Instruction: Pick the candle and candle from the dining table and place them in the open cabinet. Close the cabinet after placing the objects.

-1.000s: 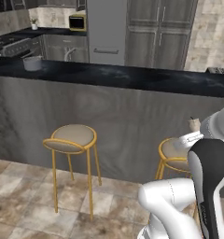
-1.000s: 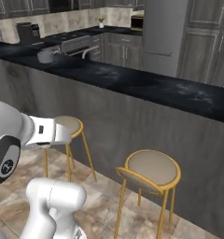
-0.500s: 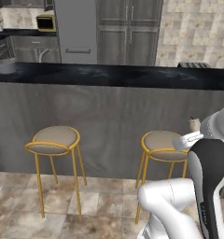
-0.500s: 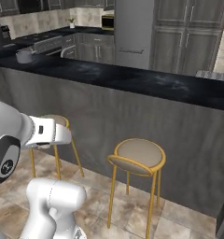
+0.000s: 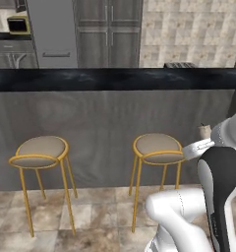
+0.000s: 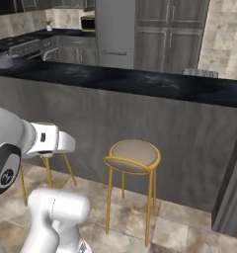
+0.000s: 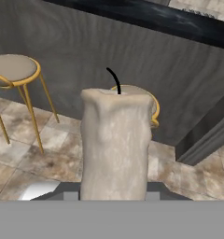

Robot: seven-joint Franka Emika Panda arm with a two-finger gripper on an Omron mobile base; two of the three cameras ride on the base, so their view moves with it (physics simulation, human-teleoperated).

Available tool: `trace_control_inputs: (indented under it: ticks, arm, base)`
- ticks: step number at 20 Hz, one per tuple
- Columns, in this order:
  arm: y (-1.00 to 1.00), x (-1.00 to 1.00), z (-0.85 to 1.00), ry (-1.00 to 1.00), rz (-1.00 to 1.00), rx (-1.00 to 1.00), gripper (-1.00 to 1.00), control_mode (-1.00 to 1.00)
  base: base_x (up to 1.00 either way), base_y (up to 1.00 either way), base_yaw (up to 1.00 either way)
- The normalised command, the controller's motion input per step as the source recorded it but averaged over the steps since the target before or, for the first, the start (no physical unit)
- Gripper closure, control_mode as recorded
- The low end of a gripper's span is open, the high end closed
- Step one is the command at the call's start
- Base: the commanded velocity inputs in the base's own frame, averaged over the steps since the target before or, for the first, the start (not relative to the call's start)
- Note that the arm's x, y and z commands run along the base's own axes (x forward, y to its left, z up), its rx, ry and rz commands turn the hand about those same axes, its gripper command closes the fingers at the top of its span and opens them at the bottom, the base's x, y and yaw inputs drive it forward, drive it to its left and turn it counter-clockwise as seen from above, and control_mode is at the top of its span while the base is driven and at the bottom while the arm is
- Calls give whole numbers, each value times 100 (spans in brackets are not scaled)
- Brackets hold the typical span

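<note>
A cream-beige lumpy candle (image 7: pixel 116 140) with a curved black wick stands upright between the fingers of my gripper (image 7: pixel 115 189), which is shut on it. In the left base view the same candle (image 5: pixel 204 131) is a small beige shape at the end of the white arm, in front of the counter's grey panel, with the gripper (image 5: pixel 204 140) just below it. The dining table (image 5: pixel 115 78) with its glossy black top runs across the view, and its top (image 6: pixel 140 81) is bare near me. The open cabinet is out of view.
Two yellow-legged stools (image 5: pixel 41 152) (image 5: pixel 157 147) stand against the counter front; one stool (image 6: pixel 133 155) is close ahead. A grey pot (image 6: pixel 4 60) sits at the counter's far left. Tall closed grey doors (image 5: pixel 107 34), a yellow microwave (image 5: pixel 16 23) and a dark pillar (image 6: pixel 231 197) lie beyond.
The whole picture has slid leftward in both base views, so the base has turned to the right. The candle stays held in the gripper.
</note>
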Motion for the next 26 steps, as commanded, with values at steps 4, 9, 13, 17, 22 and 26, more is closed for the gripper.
trace_control_inputs:
  ticks: [4,9,13,17,22,26]
  arm:
    - [0,0,0,0,0,0,100,100]
    - [0,0,0,0,0,0,100,100]
    - [0,0,0,0,0,0,100,100]
    - [0,0,0,0,0,0,100,100]
    - [0,0,0,0,0,0,100,100]
    - [0,0,0,0,0,0,100,100]
  base:
    - [-10,-12,-24]
    - [0,-25,-21]
    - [0,-35,-17]
    - [0,-43,-14]
    - [0,-50,-13]
    - [2,-56,-11]
